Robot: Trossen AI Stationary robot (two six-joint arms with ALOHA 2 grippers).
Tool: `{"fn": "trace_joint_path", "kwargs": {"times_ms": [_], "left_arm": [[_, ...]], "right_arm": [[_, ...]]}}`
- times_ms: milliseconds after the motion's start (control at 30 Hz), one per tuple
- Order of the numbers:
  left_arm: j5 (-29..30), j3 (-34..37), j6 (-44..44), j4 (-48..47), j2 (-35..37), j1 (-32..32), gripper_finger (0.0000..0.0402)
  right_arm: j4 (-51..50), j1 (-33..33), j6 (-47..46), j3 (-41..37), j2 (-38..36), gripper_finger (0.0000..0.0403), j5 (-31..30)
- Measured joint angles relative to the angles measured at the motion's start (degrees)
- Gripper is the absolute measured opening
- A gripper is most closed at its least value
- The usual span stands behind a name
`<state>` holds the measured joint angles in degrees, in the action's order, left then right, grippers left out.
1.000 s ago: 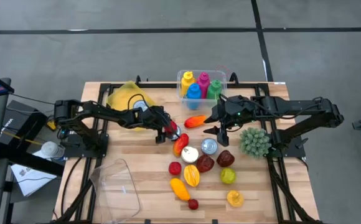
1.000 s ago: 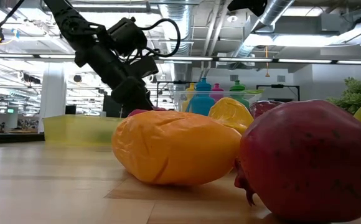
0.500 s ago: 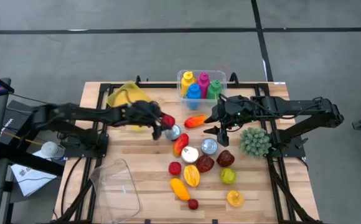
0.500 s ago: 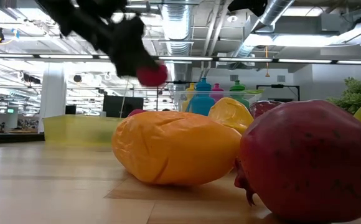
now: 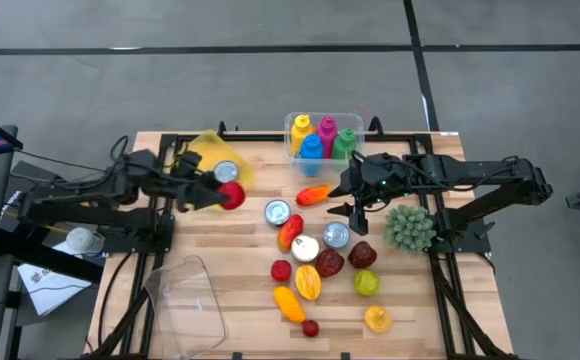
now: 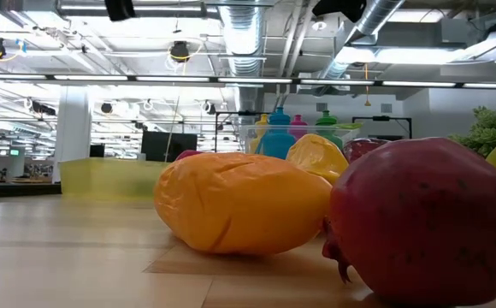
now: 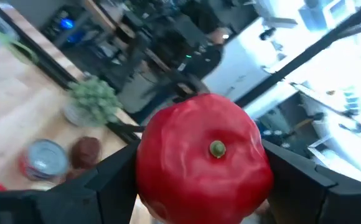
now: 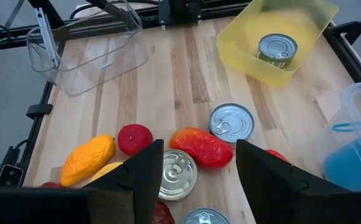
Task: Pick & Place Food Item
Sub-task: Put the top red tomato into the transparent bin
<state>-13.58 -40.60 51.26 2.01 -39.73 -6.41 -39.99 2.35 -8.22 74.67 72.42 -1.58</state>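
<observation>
My left gripper is shut on a red round fruit, which it carries in the air above the near right corner of the yellow bin. That bin holds a tin can. In the left wrist view the fruit fills the space between my two fingers. My right gripper hovers open, touching nothing, above the table by a red-orange pepper; its wrist view shows the gripper over cans and fruit. The low view shows no gripper. My left gripper pinches the red fruit by two opposite sides between its two fingers. The fruit's stem end faces the wrist camera. The fingers reach in roughly level, pointing toward the table's right. The fruit is lifted clear of the table.
A heap of fruit and sealed cans lie mid-table. A clear tub of coloured bottles stands at the far edge, a green plant at the right, an empty clear container near left. In the low view an orange fruit and a pomegranate loom close.
My left gripper has lifted the red fruit off the table beside the can and carried it up and toward the table's left, to the yellow bin. It has risen out of the low view. The right arm has kept still.
</observation>
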Motion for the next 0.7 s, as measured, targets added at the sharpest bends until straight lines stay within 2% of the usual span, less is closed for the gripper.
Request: {"fn": "trace_joint_path", "kwargs": {"times_ms": [167,367,467,600,700], "left_arm": [[0.08,0.0,1.22,-0.66,1.52,4.6,0.0274],[-0.01,-0.13,9.02,-1.64,-1.26,16.19,0.0274],[-0.22,-3.33,13.76,-12.34,-4.03,22.82,0.0274],[-4.89,-8.03,15.93,-28.31,-8.45,31.11,0.0274],[-5.24,-9.49,18.36,-34.57,-11.47,36.99,0.0274]], "right_arm": [[0.13,0.0,0.75,0.0,0.0,0.0193,0.0],[0.11,-0.04,0.89,0.0,0.0,0.0193,0.0],[0.11,-0.24,0.96,0.0,0.0,0.0193,0.0],[0.11,-0.26,2.07,0.0,0.0,0.0193,0.01],[0.11,-0.29,2.24,0.0,0.0,0.0193,0.0]]}}
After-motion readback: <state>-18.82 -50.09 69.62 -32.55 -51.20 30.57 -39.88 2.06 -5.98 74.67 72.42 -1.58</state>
